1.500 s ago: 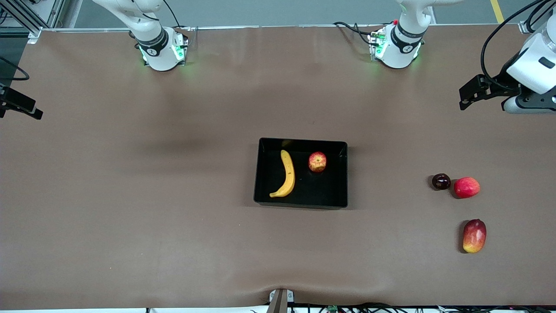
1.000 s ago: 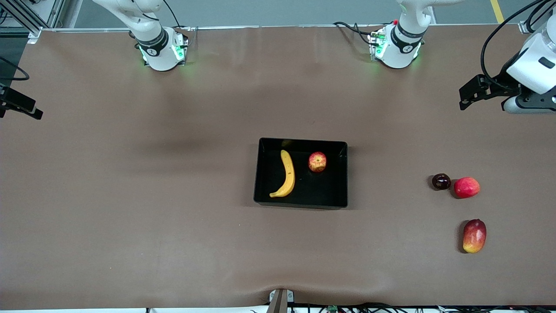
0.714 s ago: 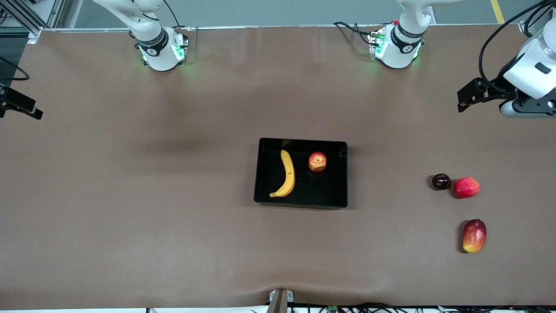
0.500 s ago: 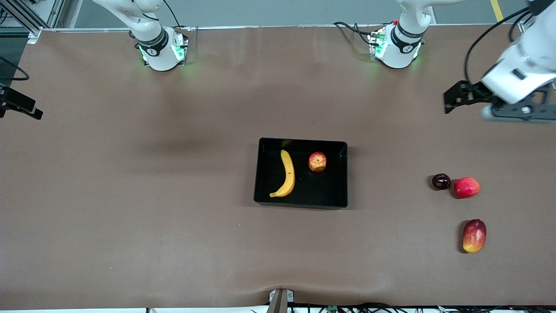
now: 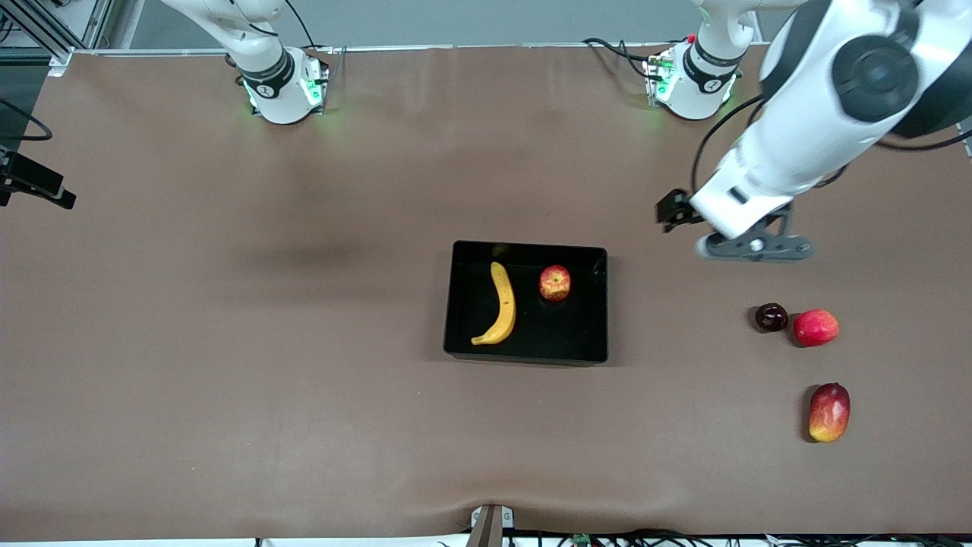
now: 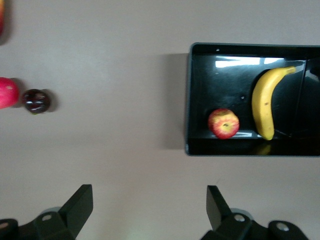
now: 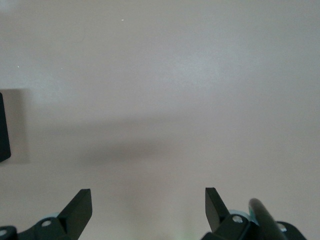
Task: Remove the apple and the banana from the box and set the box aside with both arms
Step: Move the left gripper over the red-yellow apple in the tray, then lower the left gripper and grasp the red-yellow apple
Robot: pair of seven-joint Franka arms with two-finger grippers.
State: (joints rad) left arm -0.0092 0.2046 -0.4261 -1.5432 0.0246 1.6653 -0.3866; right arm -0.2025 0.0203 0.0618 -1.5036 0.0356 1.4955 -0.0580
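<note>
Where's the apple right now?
The apple sits in the box, beside the banana on the side toward the left arm's end, near the wall farthest from the front camera. The left wrist view shows it too.

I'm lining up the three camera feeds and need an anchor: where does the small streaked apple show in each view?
Front view: the apple lies in the black tray, beside the banana, toward the robots' bases.
Left wrist view: the apple sits in the tray next to the banana.
Right wrist view: not in it.
Shared landmark: the tray, only a dark edge in the right wrist view.
</note>
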